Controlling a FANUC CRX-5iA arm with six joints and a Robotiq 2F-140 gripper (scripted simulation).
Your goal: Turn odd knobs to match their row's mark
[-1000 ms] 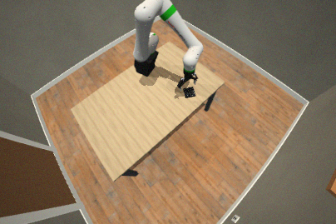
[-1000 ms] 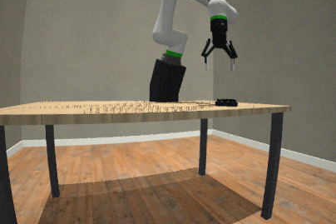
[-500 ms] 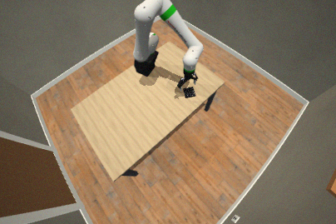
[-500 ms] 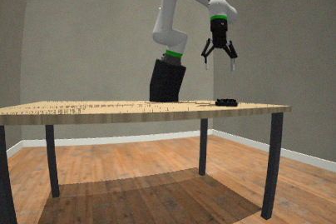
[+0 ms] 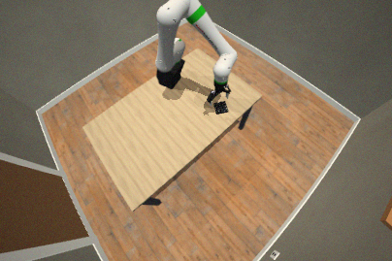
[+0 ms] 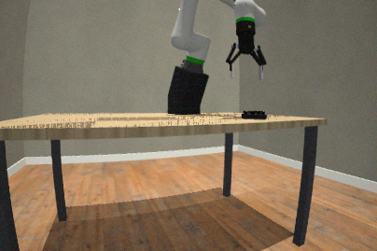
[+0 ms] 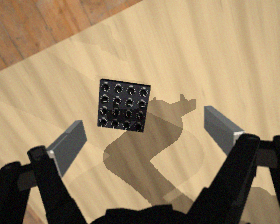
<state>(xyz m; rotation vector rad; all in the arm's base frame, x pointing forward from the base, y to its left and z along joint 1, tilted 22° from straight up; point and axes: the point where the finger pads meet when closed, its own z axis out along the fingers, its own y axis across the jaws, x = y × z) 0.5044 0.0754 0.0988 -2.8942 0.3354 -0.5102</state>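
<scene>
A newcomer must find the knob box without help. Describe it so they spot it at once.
Start at the wooden table and go to the end where the white arm stands on its dark base. Below the arm's open, raised hand lies the knob box, a flat black square. It is the only loose thing there, its top studded with rows of small round knobs.

— Where is the knob box (image 7: 123,104) sitting?
— It's lying flat on the tabletop (image 7: 202,60), near one edge.
— What's it showing?
— A black square face carrying sixteen small knobs in four rows.
</scene>
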